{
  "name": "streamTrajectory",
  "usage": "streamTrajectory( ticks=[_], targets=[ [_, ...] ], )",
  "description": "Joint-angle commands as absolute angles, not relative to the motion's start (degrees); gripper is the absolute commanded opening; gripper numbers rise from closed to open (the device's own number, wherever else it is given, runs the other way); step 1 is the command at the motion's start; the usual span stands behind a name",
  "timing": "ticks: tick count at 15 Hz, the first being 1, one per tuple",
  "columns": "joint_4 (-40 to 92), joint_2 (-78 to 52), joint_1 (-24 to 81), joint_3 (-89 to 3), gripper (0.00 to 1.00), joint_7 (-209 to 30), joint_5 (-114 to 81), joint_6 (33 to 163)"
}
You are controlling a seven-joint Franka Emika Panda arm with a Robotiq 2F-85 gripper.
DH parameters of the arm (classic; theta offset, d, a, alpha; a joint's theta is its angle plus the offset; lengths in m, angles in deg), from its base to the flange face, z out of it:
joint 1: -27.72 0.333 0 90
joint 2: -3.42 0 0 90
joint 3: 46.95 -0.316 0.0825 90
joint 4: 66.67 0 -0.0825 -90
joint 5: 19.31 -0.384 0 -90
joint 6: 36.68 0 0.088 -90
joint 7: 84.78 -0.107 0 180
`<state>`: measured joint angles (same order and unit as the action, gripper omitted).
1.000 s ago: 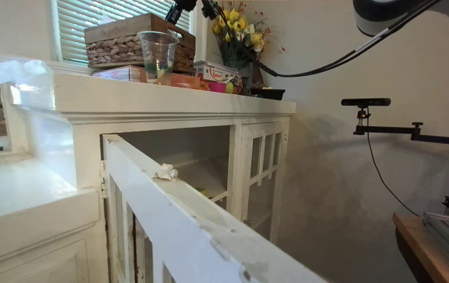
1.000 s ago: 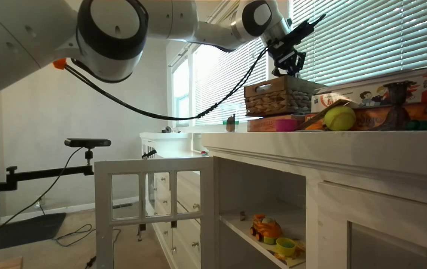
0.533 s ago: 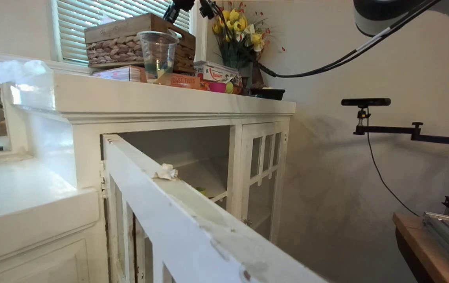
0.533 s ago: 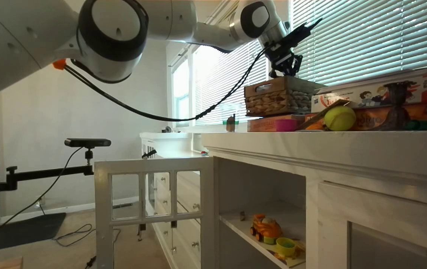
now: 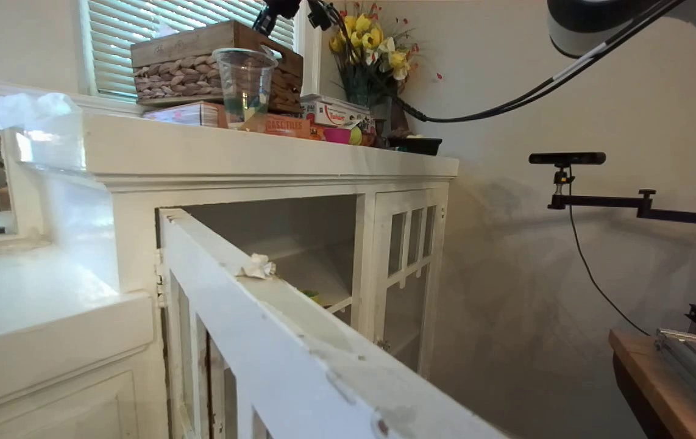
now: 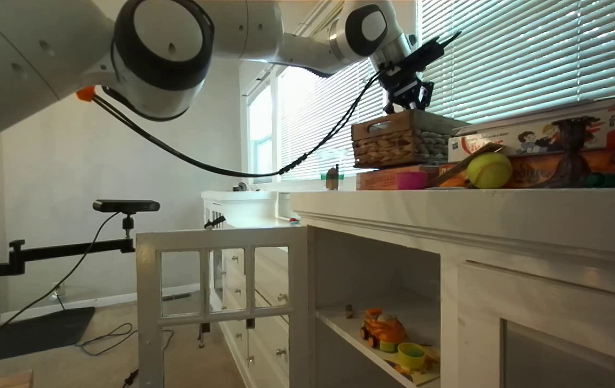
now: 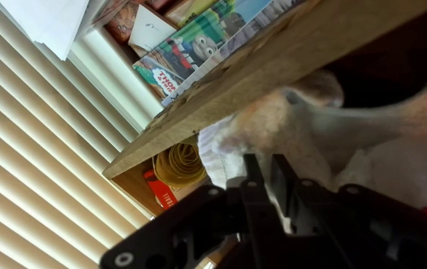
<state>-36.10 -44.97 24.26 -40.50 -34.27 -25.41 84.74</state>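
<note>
My gripper [image 7: 264,158] points into the wooden basket, its black fingers [image 7: 251,168] parted by a narrow gap. Nothing is clearly pinched between them; pale cloth shows through the gap. Directly beyond the fingertips lies a blurred soft thing, white and tan like a plush toy [image 7: 266,119], partly hidden by the gripper. Beside it sit a coiled yellow roll [image 7: 180,164] and a red lettered card [image 7: 160,189]. In an exterior view the gripper [image 6: 409,102] is low over the basket [image 6: 383,153], its tips partly behind the rim. The woven basket [image 5: 183,79] rests on boxes.
Window blinds [image 6: 528,59] stand close behind the basket. A clear plastic cup [image 5: 244,85], a tennis ball [image 6: 489,170] and a candlestick [image 6: 571,151] share the cabinet top. Below, a cabinet door [image 6: 148,302] is swung out. An orange toy [image 6: 384,327] sits on the shelf inside.
The gripper has sunk a little toward the basket and shifted slightly left in an exterior view, the arm's cable sagging lower with it. The basket and other objects have stayed put.
</note>
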Motion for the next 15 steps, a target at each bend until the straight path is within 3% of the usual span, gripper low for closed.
streamTrajectory(
  ticks=[1,5,8,15],
  targets=[
    [-38.34,-42.96,24.96,-39.78,0.47,-37.50,-24.91,82.95],
    [-45.29,-41.16,23.63,-43.25,0.74,-41.39,-22.23,72.97],
    [-40.61,-34.94,23.01,-45.49,0.97,-42.63,-23.34,67.72],
    [-39.66,-32.34,19.92,-46.34,1.00,-50.59,-23.39,52.10]
  ],
)
